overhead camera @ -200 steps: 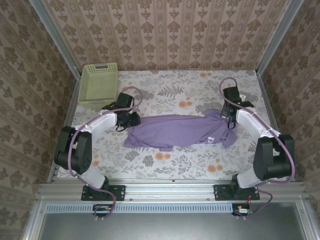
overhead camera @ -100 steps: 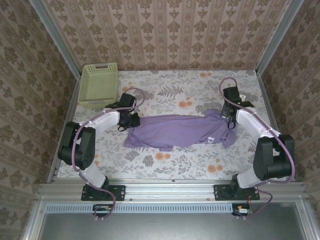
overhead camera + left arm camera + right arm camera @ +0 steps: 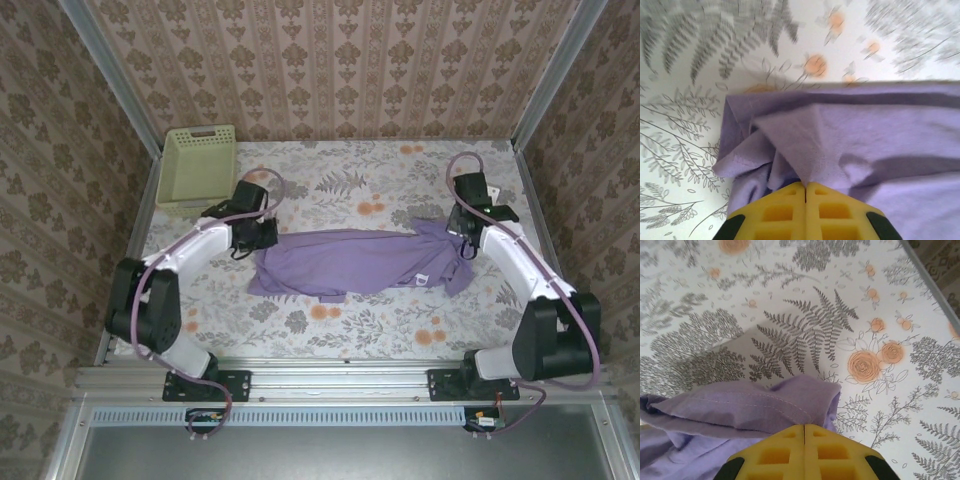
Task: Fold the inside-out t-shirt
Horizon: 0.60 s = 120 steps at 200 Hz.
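The inside-out t-shirt (image 3: 355,262) is a lavender-purple garment stretched left to right across the middle of the floral table, a small white tag (image 3: 423,278) on its right part. My left gripper (image 3: 262,236) is shut on the shirt's upper left corner; in the left wrist view its yellow fingers (image 3: 780,212) pinch a peak of purple cloth (image 3: 840,140). My right gripper (image 3: 460,228) is shut on the upper right end of the shirt, where a stitched hem (image 3: 765,407) is clamped between its yellow fingers (image 3: 832,452) and lifted a little off the table.
A pale green plastic basket (image 3: 198,166) stands at the back left corner, just behind the left arm. Metal rails and wallpapered walls close in the table (image 3: 340,180) on three sides. Bare floral tabletop lies behind and in front of the shirt.
The left gripper has closed on the shirt's left corner and risen slightly. The right gripper, holding its end, has risen a little.
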### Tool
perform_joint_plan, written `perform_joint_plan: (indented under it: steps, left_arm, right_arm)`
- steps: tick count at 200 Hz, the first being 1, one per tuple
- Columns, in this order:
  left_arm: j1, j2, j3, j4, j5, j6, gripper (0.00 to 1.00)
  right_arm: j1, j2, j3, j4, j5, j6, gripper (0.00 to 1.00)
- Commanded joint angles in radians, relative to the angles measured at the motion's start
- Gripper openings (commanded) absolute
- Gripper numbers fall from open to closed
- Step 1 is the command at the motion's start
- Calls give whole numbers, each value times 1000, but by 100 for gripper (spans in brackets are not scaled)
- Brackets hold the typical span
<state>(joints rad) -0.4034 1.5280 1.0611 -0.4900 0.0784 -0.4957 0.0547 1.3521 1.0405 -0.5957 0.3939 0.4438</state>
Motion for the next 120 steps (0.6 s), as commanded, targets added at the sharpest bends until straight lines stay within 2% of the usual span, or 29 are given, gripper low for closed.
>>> perform_joint_plan:
  steps: [1, 68, 120]
  left_arm:
    - [18, -118, 41, -10, 21, 28, 0]
    - [128, -327, 55, -16, 136, 19, 0]
    - [275, -495, 184, -32, 235, 1, 0]
  right_arm:
    - [-10, -74, 58, -60, 41, -17, 0]
    - [-47, -228, 184, -156, 42, -29, 0]
    - [-75, -365, 457, -243, 7, -46, 0]
